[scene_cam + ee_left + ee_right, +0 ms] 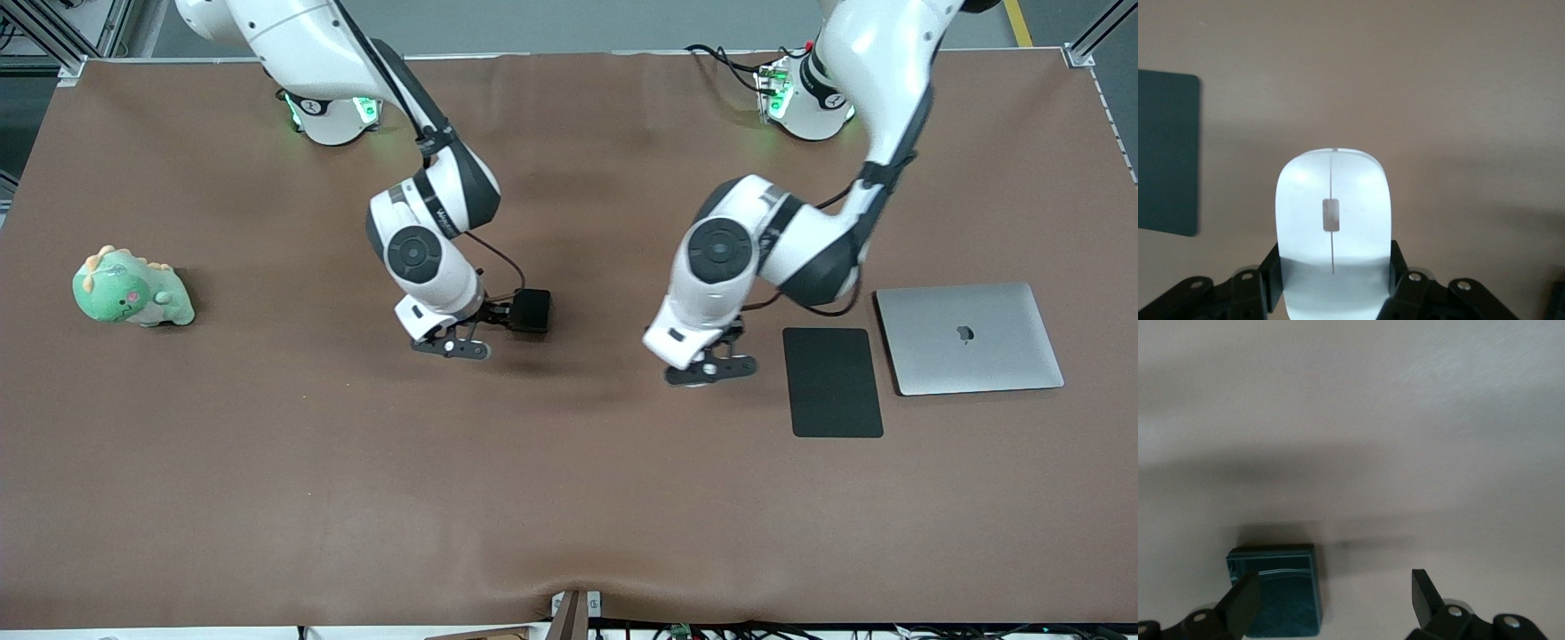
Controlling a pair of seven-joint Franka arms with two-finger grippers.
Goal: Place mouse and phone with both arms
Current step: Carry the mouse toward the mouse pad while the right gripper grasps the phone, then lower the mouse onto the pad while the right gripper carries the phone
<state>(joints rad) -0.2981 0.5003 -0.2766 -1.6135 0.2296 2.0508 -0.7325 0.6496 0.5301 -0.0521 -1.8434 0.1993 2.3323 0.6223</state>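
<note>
The white mouse [1331, 213], with a thin grey line down its middle, sits between the fingers of my left gripper [1333, 288], which is shut on its sides. In the front view my left gripper [711, 366] is low over the brown table, beside the flat black pad [832, 382]. My right gripper [1335, 603] is open and empty. The glossy black phone [1281, 590] lies flat on the table, partly under one fingertip [1245, 603]. In the front view my right gripper [449, 345] is low over the table's middle, beside the phone.
A closed silver laptop [969, 338] lies beside the black pad, toward the left arm's end. The pad's edge also shows in the left wrist view [1168, 153]. A green dinosaur plush [132, 291] sits toward the right arm's end. A brown mat [569, 498] covers the table.
</note>
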